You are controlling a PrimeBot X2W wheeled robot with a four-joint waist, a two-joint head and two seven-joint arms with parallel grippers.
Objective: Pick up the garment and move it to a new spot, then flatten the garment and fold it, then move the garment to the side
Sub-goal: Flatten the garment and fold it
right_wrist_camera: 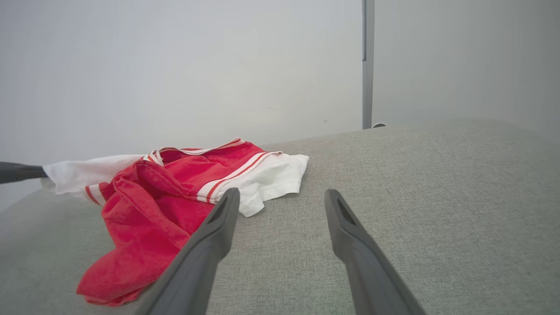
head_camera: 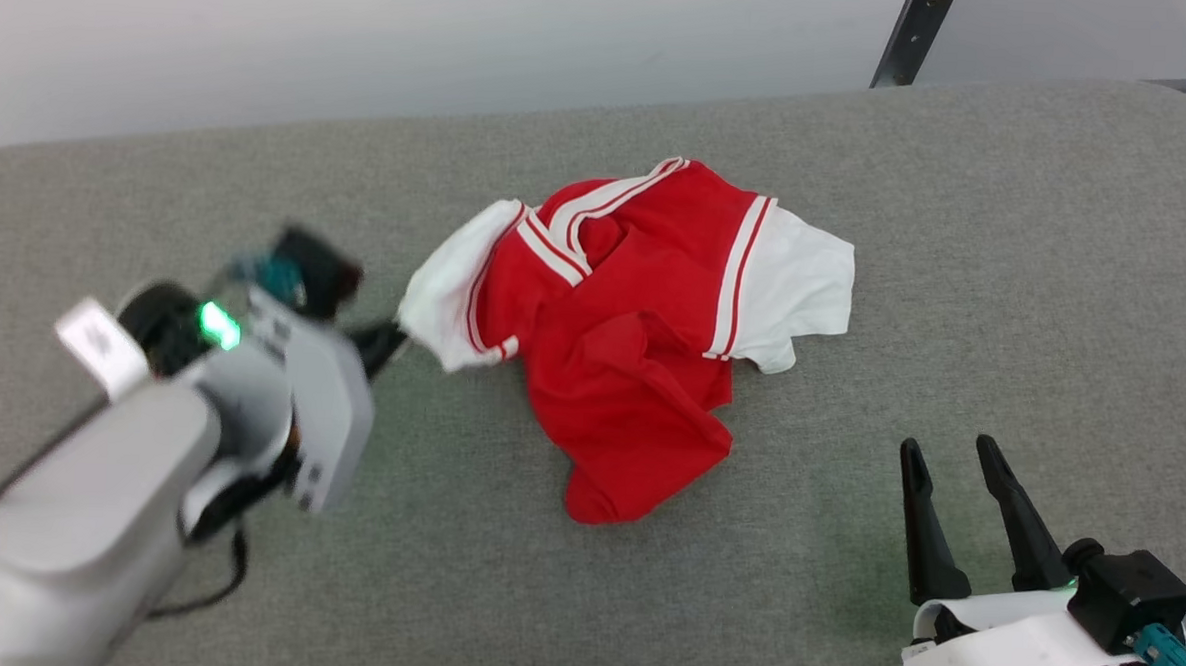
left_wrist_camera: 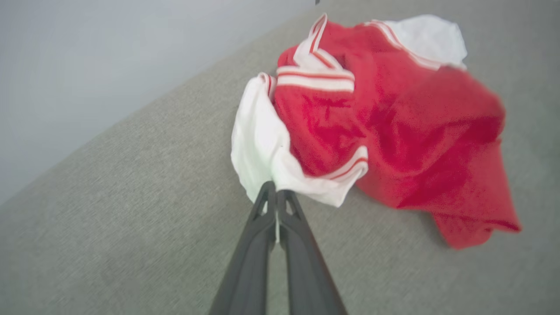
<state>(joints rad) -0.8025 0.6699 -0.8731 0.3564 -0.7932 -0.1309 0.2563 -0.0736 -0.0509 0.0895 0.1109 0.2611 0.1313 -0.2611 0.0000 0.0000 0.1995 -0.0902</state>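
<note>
Left gripper point(left_wrist_camera: 276, 192) seen clamped together on white sleeve edge at left side of garment point(head_camera: 632, 355). Garment crumpled in red-and-white heap, laid on grey padded surface point(head_camera: 957, 239). Right gripper point(head_camera: 943, 446) held apart from garment, to its lower right, fingers spread wide.

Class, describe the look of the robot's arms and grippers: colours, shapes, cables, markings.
Both grippers have two long, tapering dark fingers: left gripper, right gripper. The left forearm is smooth silver-grey, with a green light and a black cable. The right wrist has a white shell and a teal connector.
</note>
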